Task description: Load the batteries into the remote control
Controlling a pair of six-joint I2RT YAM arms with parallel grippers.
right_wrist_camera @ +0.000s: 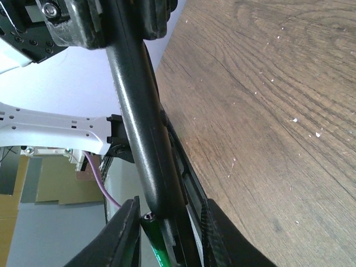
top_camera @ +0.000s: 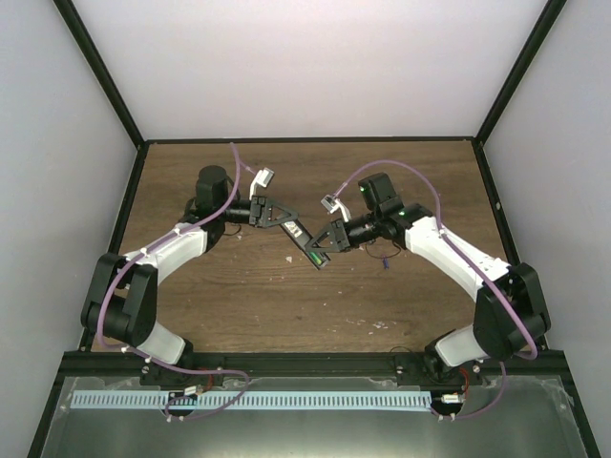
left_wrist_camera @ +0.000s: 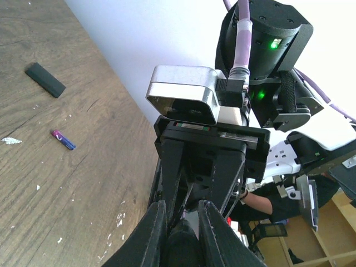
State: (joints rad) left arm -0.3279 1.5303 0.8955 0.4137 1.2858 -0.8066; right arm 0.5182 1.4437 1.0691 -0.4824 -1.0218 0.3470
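1. Two arms are bent inward over the bench (top_camera: 248, 296).
2. The left hand (left_wrist_camera: 181, 216) and the right hand (right_wrist_camera: 169, 216) are each pinched on one end of the remote control (right_wrist_camera: 139, 128), held in the air.
3. The purple-blue battery (left_wrist_camera: 63, 139) lies on the bench.

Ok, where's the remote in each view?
Top external: remote, slanted at the centre.
Left wrist: remote, only a dark end at bottom centre.
Right wrist: remote, a long black bar running from the top to bottom centre.
Shared landmark: the wood table, seen in all three.
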